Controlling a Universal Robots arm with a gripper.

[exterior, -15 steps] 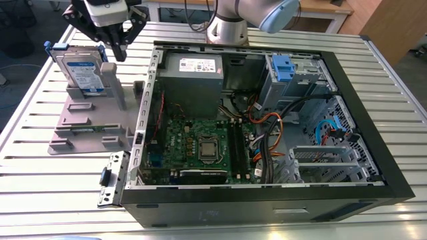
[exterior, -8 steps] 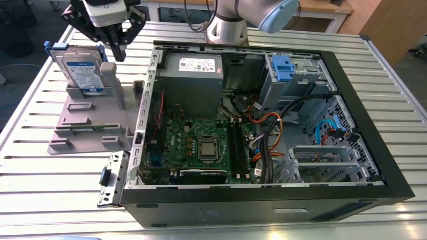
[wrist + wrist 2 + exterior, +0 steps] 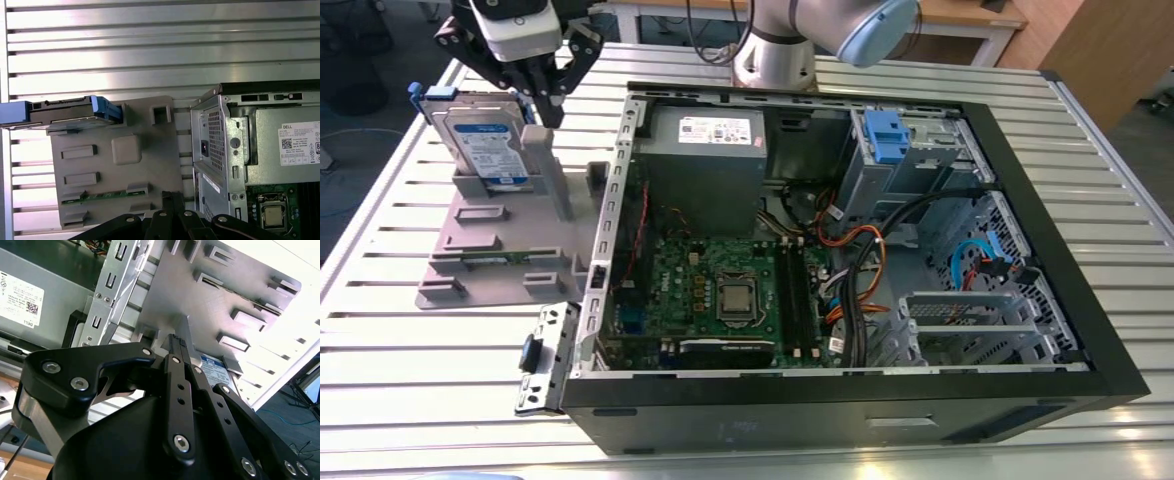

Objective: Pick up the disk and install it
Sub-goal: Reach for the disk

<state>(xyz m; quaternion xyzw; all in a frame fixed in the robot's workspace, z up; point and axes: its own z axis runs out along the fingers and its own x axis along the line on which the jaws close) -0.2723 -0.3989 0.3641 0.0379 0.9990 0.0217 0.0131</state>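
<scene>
Bright, even light; blown-out glare patches.

The gripper [image 3: 176, 342] seemingly hides little of the disk [image 3: 216, 368] in the exterior view.

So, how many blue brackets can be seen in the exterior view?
2. One bracket frames the disk at the exterior view's left; a bare bracket sits in the case. Others may be hidden.

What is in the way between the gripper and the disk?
Nothing visible is. In the exterior view the gripper hangs close over a top corner of the disk, which stands on edge in the grey holder. The holder's upright post stands beside the disk, under the gripper.
</scene>
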